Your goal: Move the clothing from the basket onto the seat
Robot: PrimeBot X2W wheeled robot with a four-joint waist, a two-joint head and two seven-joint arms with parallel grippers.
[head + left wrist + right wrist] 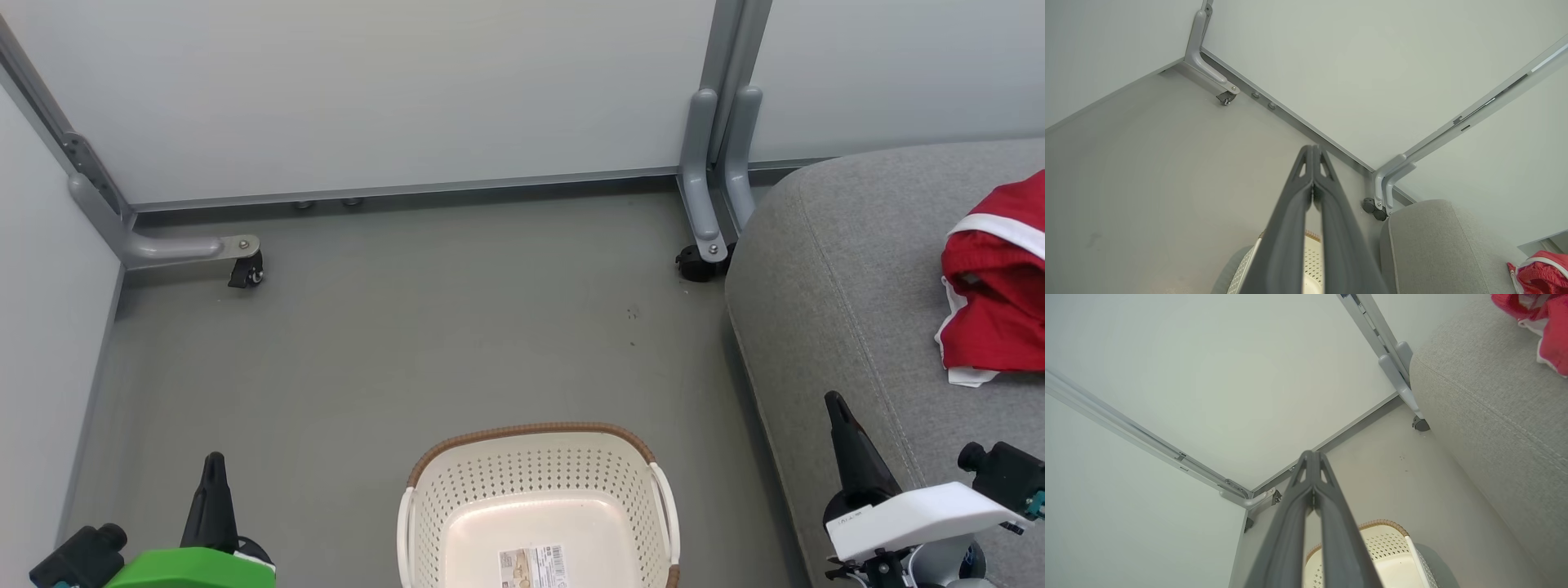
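The cream basket (539,490) with its brown rim stands on the floor at the bottom middle of the head view, and its visible part holds just the floor sticker (532,567). Red clothing (996,286) with white trim lies bunched on the grey seat (849,269) at the right. My left gripper (214,464) is shut and holds nothing, low at the left of the basket. My right gripper (834,402) is shut and holds nothing, over the seat's front edge. The left wrist view shows the shut fingers (1312,179), the basket (1312,261), the seat (1429,245) and the clothing (1541,271). The right wrist view shows them too: fingers (1312,477), basket (1388,547), seat (1494,416), clothing (1549,335).
Pale partition panels (392,90) on grey metal legs with castors (246,273) (694,263) close off the back and left. Grey floor (424,343) lies between the basket and the panels.
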